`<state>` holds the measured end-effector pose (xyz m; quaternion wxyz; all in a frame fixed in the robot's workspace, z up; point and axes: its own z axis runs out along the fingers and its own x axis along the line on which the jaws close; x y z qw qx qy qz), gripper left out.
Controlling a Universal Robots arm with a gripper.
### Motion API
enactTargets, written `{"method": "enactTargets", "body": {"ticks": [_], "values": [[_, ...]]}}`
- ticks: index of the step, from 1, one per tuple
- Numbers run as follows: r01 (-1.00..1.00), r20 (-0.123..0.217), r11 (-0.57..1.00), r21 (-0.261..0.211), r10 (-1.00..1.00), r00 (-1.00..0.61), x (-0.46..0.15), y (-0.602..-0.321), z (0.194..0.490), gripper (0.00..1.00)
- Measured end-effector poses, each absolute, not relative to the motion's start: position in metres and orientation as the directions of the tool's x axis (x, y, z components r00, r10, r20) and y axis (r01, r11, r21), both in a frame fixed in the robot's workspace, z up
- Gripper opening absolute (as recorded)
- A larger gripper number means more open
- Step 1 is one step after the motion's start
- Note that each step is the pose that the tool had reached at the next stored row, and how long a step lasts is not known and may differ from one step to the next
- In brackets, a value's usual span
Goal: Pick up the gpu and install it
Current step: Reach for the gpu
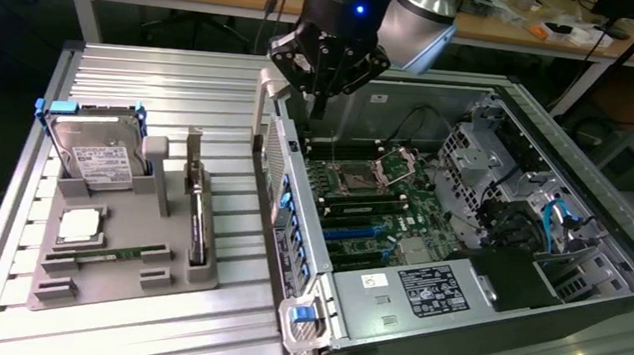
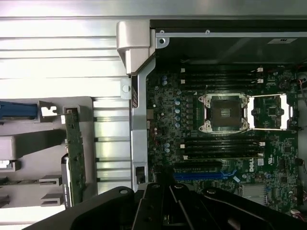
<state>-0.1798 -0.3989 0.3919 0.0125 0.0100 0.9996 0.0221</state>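
The gpu [image 1: 196, 213] stands on edge in a slot along the right side of the grey holder tray [image 1: 165, 280], its pale bracket at the far end. In the wrist view the gpu [image 2: 75, 151] is a thin green-dark card beside the case wall. My gripper [image 1: 317, 109] hangs shut and holds nothing, above the far left corner of the open computer case [image 1: 607, 273], apart from the gpu. The gripper's dark body [image 2: 168, 206] looks down on the motherboard [image 2: 216, 143] with its blue card slot [image 2: 199, 176].
The tray also holds a silver hard drive in a blue frame [image 1: 90, 157], a square processor [image 1: 79, 224] and a slim green memory stick [image 1: 105, 255]. The ribbed metal table [image 1: 156, 78] carries tray and case. Cables and a drive cage [image 1: 516, 208] crowd the case's right side.
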Motion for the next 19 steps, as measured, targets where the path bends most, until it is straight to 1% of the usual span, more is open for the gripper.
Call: {"method": "enactTargets", "body": {"ticks": [19], "values": [[-0.019, -0.024, 0.999, 0.044, -0.018, -1.000, -0.214, -0.399, 0.391, 0.11]]}}
